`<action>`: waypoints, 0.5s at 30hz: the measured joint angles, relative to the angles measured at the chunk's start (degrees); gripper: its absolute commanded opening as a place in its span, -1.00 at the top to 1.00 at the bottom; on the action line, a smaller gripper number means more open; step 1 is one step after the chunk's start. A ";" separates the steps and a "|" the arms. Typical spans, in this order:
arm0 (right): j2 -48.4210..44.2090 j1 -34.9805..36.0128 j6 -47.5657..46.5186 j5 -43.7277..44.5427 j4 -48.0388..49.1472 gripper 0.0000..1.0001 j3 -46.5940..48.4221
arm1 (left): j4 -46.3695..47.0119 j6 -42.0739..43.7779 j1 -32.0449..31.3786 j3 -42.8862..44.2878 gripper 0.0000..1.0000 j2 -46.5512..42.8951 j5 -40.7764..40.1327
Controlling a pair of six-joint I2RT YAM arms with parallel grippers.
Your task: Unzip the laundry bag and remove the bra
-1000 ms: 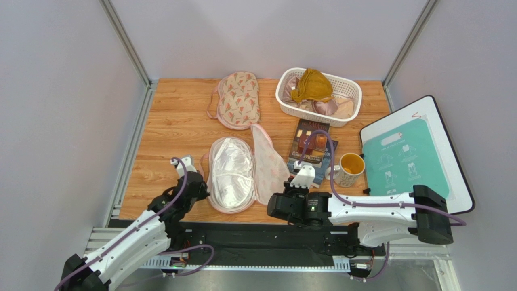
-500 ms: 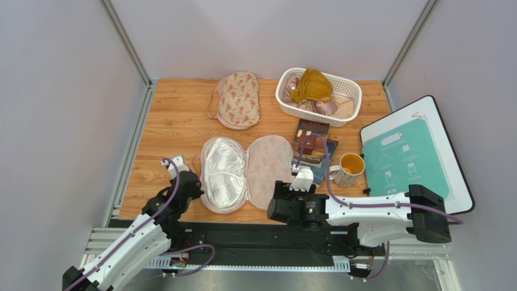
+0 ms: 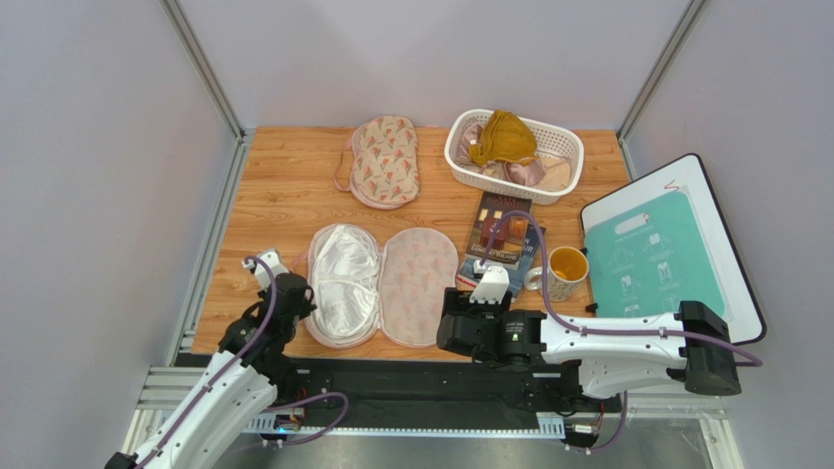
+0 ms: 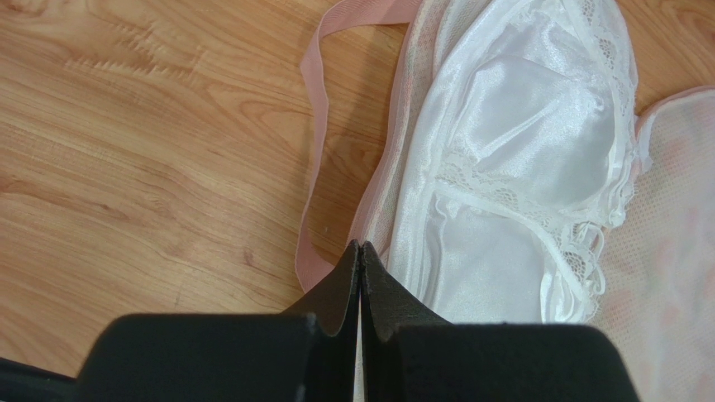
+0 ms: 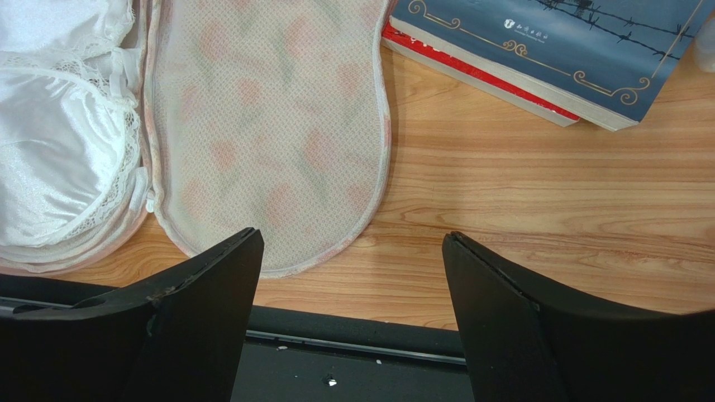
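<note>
The laundry bag lies unzipped and spread flat near the table's front edge, its mesh-lined flap folded out to the right. Its left half holds the white bra, shiny with lace edging. My left gripper is shut at the bag's left rim, its fingertips pinching the edge beside the pink strap. Over the table's front edge, right of the flap, my right gripper stands wide open with nothing between its fingers.
A second floral bag lies at the back. A white basket with a mustard garment stands back right. Stacked books, a mug and a teal board lie to the right.
The right gripper opened and let go of the flap, which dropped flat to the right. The left gripper moved left, and the bag with the bra slid left with it.
</note>
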 measured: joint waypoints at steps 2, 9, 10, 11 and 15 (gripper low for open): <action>0.00 0.00 -0.13 0.00 -0.02 -0.71 0.00 | -0.46 0.26 0.26 0.00 0.98 0.20 0.00; 0.42 0.00 -3.10 -0.07 0.00 -0.71 0.85 | 0.09 2.03 0.68 0.00 -0.89 0.33 2.69; 0.87 0.00 -3.91 -0.11 0.11 -0.71 1.55 | 0.02 2.62 0.68 0.00 -0.90 0.46 3.10; 1.38 0.00 -4.72 -0.15 0.24 -0.71 2.21 | -0.15 2.54 0.68 0.13 -0.90 0.81 3.50; 2.08 0.00 -8.37 -1.01 2.23 -0.72 3.80 | -1.97 3.74 0.70 3.93 -0.89 3.06 4.83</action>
